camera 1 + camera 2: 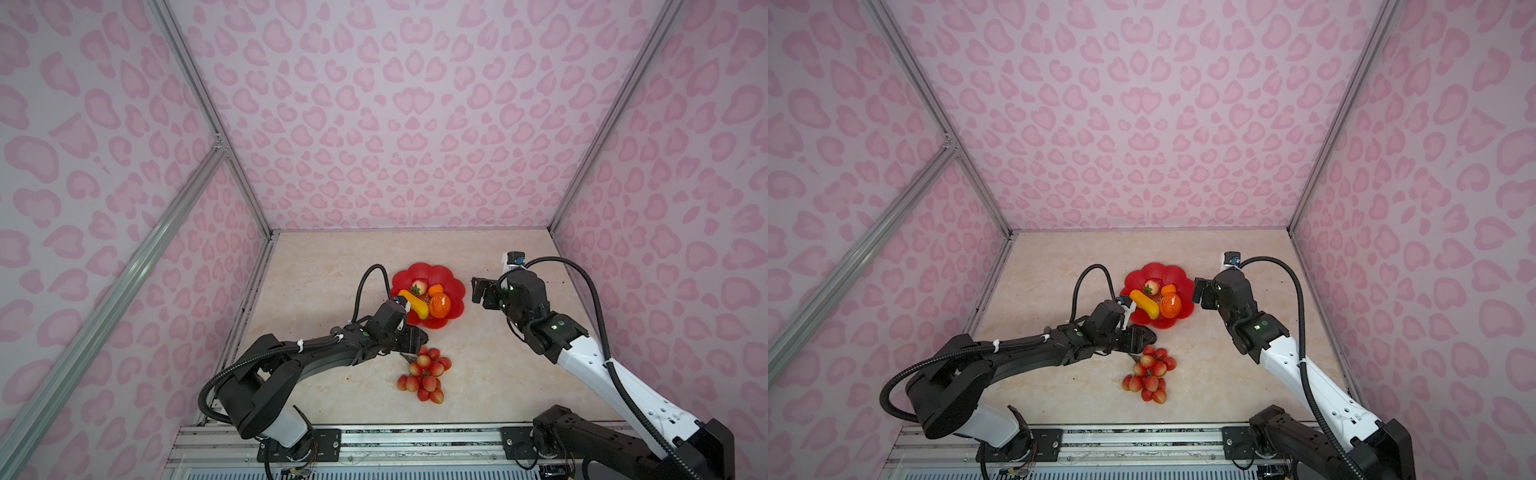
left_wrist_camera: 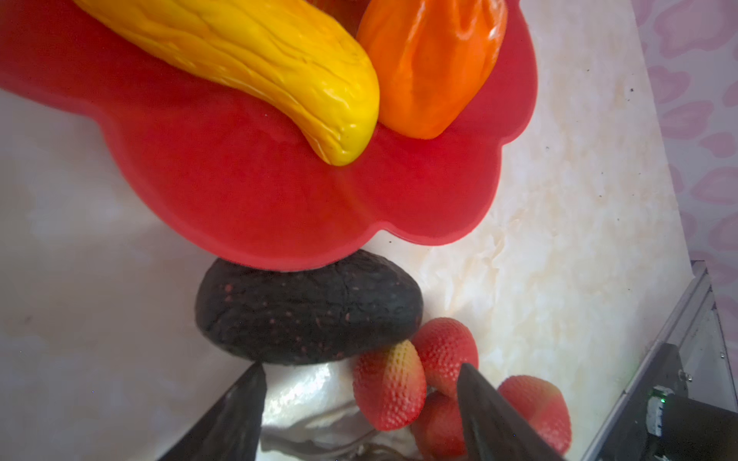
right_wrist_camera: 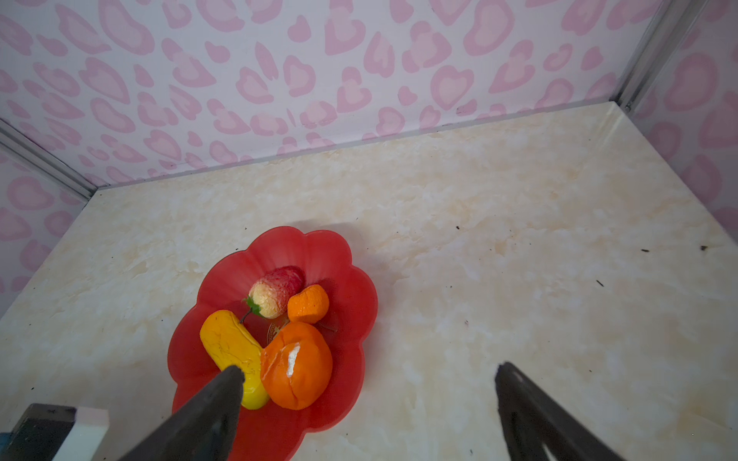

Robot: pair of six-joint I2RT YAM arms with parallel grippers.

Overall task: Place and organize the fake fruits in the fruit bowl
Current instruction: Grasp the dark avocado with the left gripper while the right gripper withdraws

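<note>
The fruit bowl [image 1: 455, 291] [image 1: 1185, 316] is a red scalloped dish at mid-table. In it lie a strawberry [image 3: 275, 291], a small orange [image 3: 308, 304], a larger orange [image 3: 297, 365] and a yellow elongated fruit [image 3: 231, 351]. A dark oval fruit [image 2: 309, 311] lies on the table against the bowl's near rim. The bunch of red berries [image 1: 424, 374] [image 1: 1148, 374] lies just nearer. My left gripper [image 2: 361, 369] is open low over the table, its tips short of the dark oval, with nothing between the jaws. My right gripper [image 1: 478, 293] [image 3: 369, 369] hangs open and empty to the right of the bowl.
Pink patterned walls with aluminium posts [image 1: 245, 174] close the table [image 1: 498, 374] on three sides. A metal rail [image 1: 415, 436] carrying both arm bases runs along the front edge. The left arm's cable [image 1: 365, 282] loops up beside the bowl.
</note>
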